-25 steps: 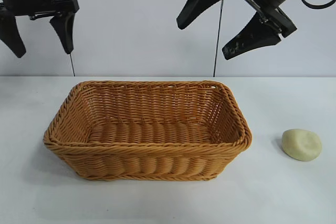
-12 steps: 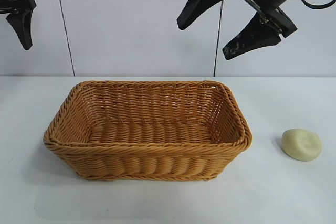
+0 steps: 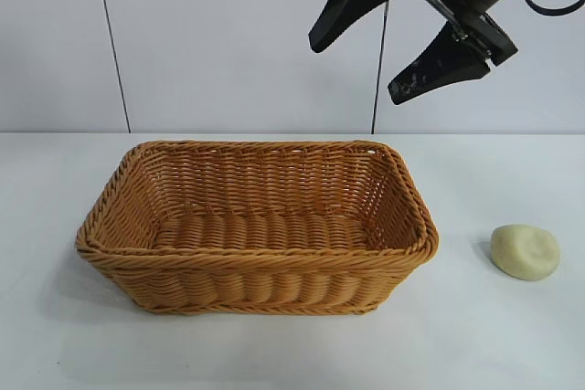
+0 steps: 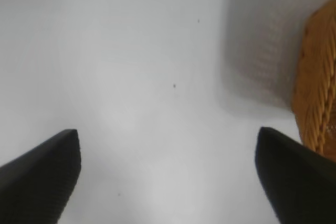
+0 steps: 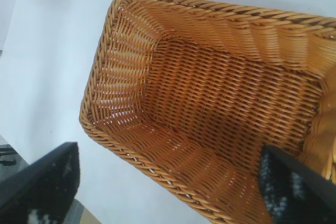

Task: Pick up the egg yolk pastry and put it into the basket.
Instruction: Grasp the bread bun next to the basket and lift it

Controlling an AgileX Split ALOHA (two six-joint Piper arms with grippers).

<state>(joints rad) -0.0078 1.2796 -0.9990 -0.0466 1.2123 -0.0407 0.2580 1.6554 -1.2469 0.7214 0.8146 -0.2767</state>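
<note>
The egg yolk pastry [image 3: 525, 252], a pale cream dome, lies on the white table to the right of the basket. The orange-brown wicker basket [image 3: 119, 253] stands in the middle of the table and holds nothing; it also shows in the right wrist view [image 5: 113, 45] and, as an edge, in the left wrist view [image 4: 317, 82]. My right gripper [image 3: 377, 68] hangs open and empty high above the basket's right end. My left gripper [image 4: 168, 174] is open and empty over bare table beside the basket; it is out of the exterior view.
The white table [image 3: 274, 353] runs to a pale panelled wall [image 3: 228, 43] behind. A dark cable [image 3: 548, 2] hangs by the right arm at the top right.
My left gripper has moved out of the exterior view at the upper left. My right gripper, the basket and the pastry have not moved.
</note>
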